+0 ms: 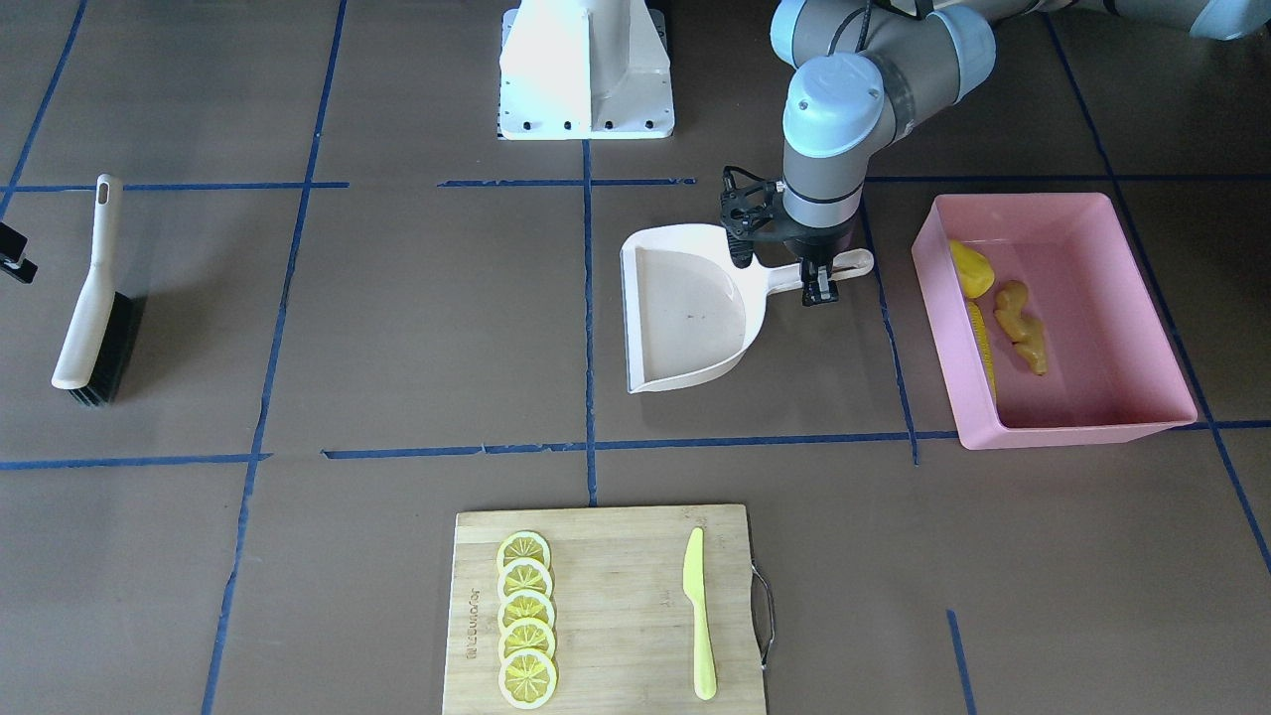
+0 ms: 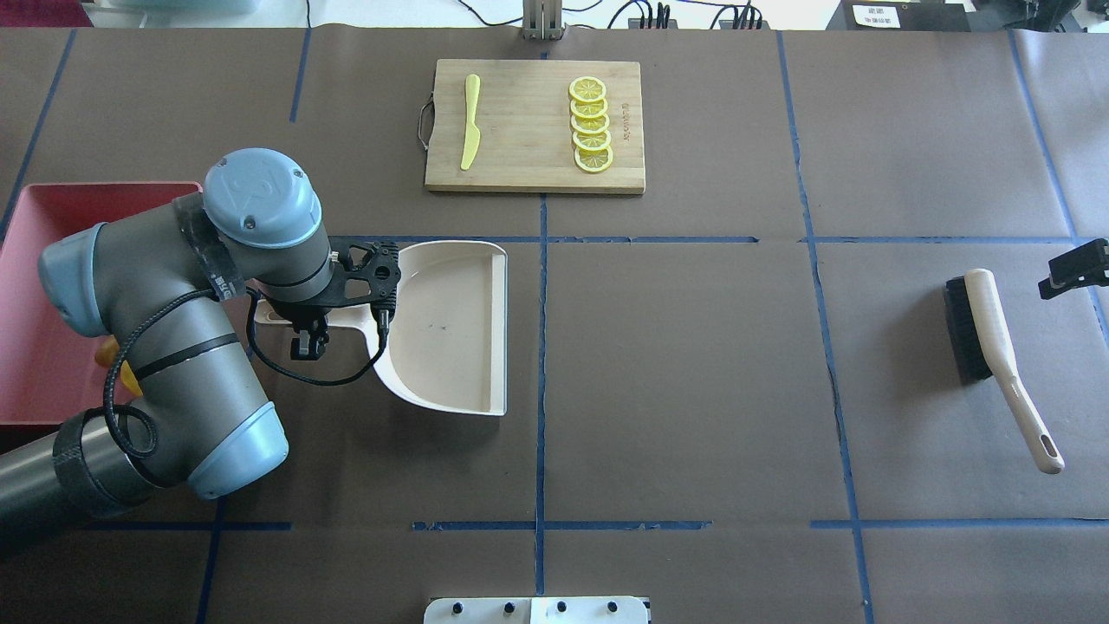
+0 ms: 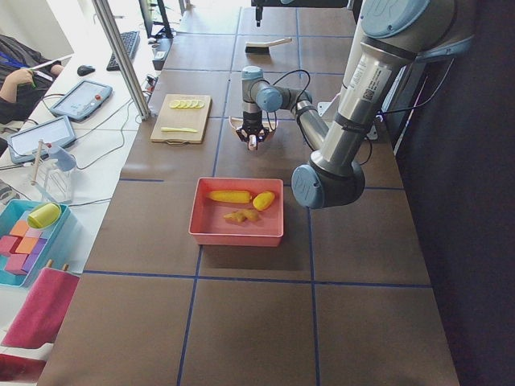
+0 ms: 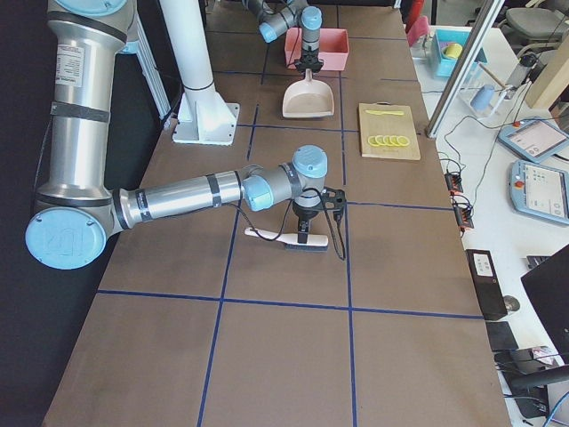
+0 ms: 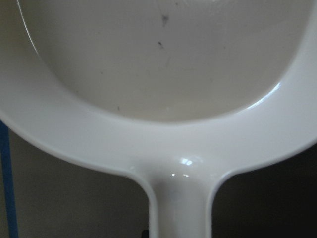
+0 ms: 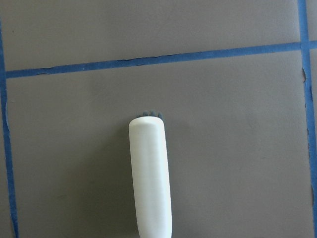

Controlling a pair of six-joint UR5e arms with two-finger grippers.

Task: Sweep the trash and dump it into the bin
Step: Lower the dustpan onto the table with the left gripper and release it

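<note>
At the left gripper (image 1: 819,283), the fingers straddle the handle of the cream dustpan (image 1: 695,308), which is lifted off the table (image 1: 397,328). They are clamped on the handle. The pan spreads to one side of this gripper. The pink bin (image 1: 1077,434) stands near on the opposite side, apart from the handle's end. All trash lies inside the bin: the corn cob (image 3: 229,195), the potato-like lump (image 1: 971,270) and the ginger root (image 1: 1023,328).

The right gripper (image 2: 1073,270) is well apart from the left and hangs above the brush (image 2: 1003,355), which lies on the table. It holds nothing, but its finger spread cannot be told.

Beyond the dustpan, a cutting board (image 1: 616,616) carries lemon slices (image 1: 525,616) and a knife (image 1: 698,611).
</note>
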